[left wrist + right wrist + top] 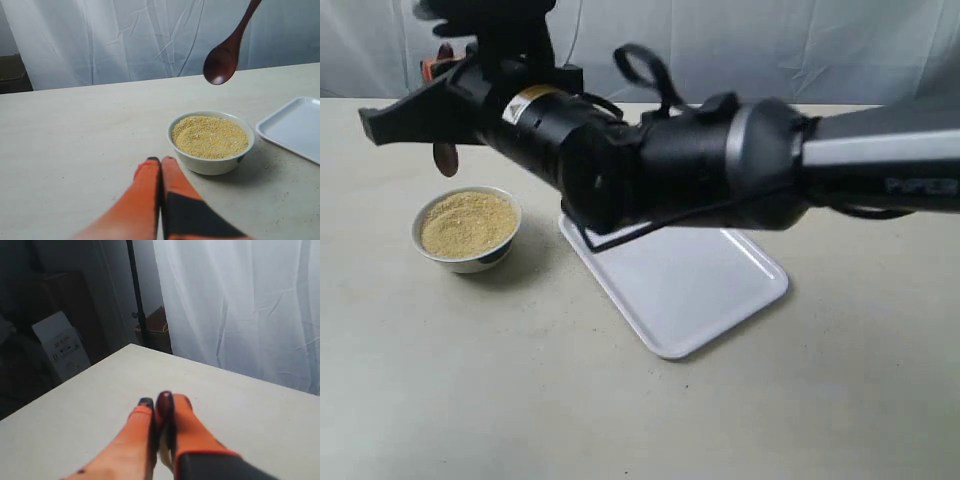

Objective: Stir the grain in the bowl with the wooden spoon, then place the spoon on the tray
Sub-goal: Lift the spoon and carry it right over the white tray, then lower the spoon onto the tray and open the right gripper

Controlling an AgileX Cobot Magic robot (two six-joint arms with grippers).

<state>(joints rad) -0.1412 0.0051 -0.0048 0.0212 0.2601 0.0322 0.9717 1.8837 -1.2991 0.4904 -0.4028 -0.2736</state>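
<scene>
Largest, tray (720, 290): flat, rigid white plastic, rounded corners, low rim. Near it, bowl (210, 165): small, round, glazed-looking, probably breakable. Above bowl, wooden spoon (222, 62): glossy, stiff, likely light and slippery; hangs scoop-down, best held at slim handle. Clamped on handle end, right gripper (157, 402); pinched together and empty near bowl, left gripper (161, 161). In bowl, grain (210, 136): fine, sandy, loose, spill-prone.

Soft light, perhaps slight blur.
</scene>
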